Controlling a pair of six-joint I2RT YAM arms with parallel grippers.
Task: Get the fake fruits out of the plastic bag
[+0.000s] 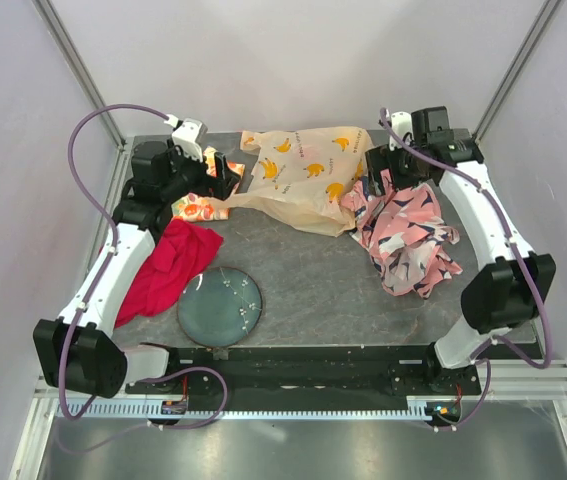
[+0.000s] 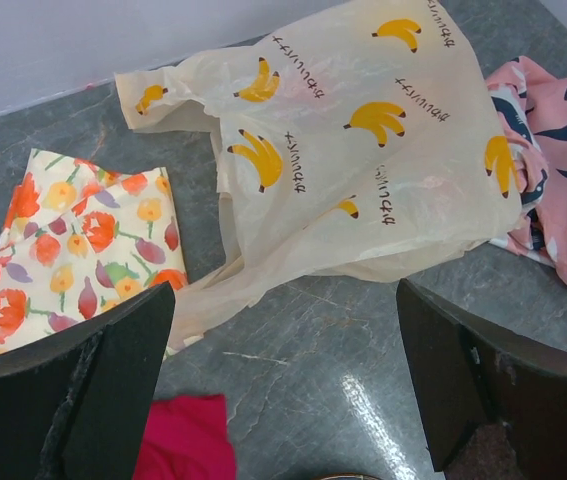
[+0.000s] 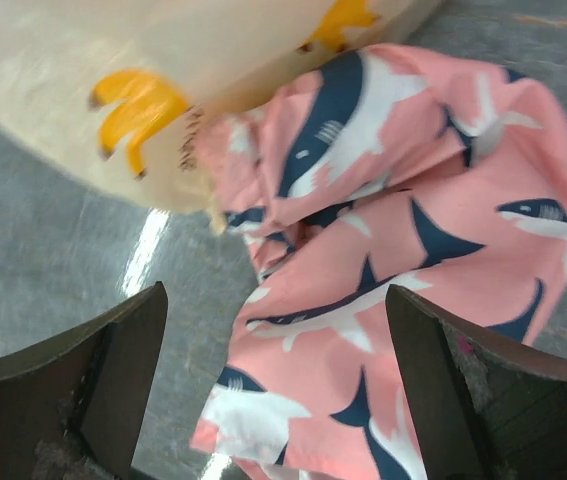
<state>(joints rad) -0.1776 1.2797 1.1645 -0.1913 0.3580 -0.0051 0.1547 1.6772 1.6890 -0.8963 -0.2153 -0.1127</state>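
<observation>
The plastic bag [image 1: 308, 180] lies crumpled at the far middle of the bench [image 1: 323, 270], banana print up. You can see no fake fruits in any view, so they are most likely inside it, though the bag looks fairly flat.

Your left hand [image 2: 285, 288] hangs over the bag's left end with its fingers spread wide and nothing between them. Your right hand [image 3: 275, 292] is just as wide and empty, above the spot where the bag's right edge meets the shark-print pink cloth [image 3: 393, 200]. That puts one hand at each end, which suits pinning one side while the other works the opening.

The left wrist view gives you what the top view hides. The bag's twisted handles and loose mouth end point toward the left hand, just beside the floral cloth [image 2: 73, 240]. The right wrist view is blurred and shows only the bag's edge touching the shark cloth.

The top view shows the red cloth [image 1: 168, 265] and the dark round plate [image 1: 220, 306] near the left arm. The plate looks like a likely place to set the fruits.
</observation>
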